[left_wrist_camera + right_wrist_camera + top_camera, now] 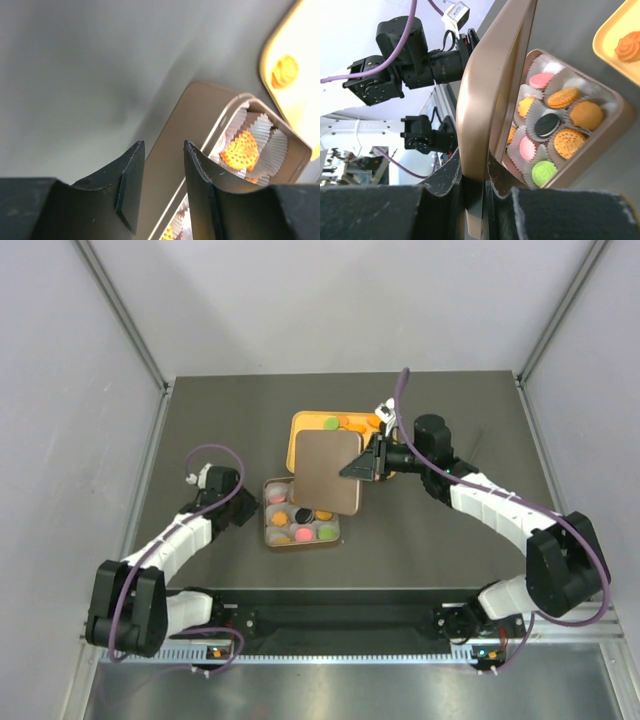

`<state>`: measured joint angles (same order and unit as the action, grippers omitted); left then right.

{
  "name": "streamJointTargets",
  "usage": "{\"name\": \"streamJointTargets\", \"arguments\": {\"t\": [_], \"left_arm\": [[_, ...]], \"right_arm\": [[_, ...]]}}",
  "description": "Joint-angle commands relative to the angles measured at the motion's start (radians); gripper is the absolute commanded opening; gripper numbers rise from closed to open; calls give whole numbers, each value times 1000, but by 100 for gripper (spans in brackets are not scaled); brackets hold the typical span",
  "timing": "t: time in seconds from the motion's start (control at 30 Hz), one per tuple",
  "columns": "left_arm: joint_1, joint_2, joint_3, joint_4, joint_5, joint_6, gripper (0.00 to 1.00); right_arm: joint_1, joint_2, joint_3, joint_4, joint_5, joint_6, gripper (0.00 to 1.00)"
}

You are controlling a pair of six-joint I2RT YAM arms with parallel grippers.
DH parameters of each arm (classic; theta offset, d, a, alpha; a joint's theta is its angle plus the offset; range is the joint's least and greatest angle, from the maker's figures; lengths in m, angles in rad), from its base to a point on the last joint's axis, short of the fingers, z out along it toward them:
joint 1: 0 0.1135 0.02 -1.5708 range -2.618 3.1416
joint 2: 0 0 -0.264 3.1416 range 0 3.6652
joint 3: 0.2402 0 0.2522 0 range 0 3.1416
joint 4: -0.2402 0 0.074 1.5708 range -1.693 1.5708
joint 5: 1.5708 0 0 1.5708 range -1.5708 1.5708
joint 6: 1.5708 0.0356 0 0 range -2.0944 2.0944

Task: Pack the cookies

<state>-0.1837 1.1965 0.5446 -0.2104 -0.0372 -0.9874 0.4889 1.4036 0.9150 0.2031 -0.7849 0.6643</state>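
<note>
The cookies lie in white paper cups inside a bronze tin: orange, pink, green and one black. More cookies rest on a yellow tray behind it. My right gripper is shut on the edge of the bronze lid, which hangs tilted over the tin's far side. In the right wrist view the gripper pinches the lid between both fingers. My left gripper sits by the tin's left side. Its fingers stand a little apart, the tin's wall showing beyond the gap.
The dark table is bounded by grey walls at left, right and back. The yellow tray with an orange cookie lies just past the tin. The arms' bases stand along the near edge.
</note>
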Motion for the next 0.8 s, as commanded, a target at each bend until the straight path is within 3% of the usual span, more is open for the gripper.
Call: {"name": "streamJointTargets", "arguments": {"t": [0.0, 0.13, 0.4, 0.63, 0.77], "left_arm": [[-62, 6, -3, 89, 33, -49, 42], [-117, 14, 0, 111, 20, -79, 42], [-122, -43, 31, 63, -61, -40, 47], [-22, -98, 71, 9, -58, 10, 56], [35, -155, 90, 5, -32, 45, 68]], "right_arm": [[-15, 1, -27, 170, -56, 64, 0], [-22, 1, -68, 223, -63, 96, 0], [-55, -6, -111, 257, -96, 124, 0], [-59, -2, -133, 318, -117, 176, 0], [-59, 5, -140, 352, -122, 204, 0]]}}
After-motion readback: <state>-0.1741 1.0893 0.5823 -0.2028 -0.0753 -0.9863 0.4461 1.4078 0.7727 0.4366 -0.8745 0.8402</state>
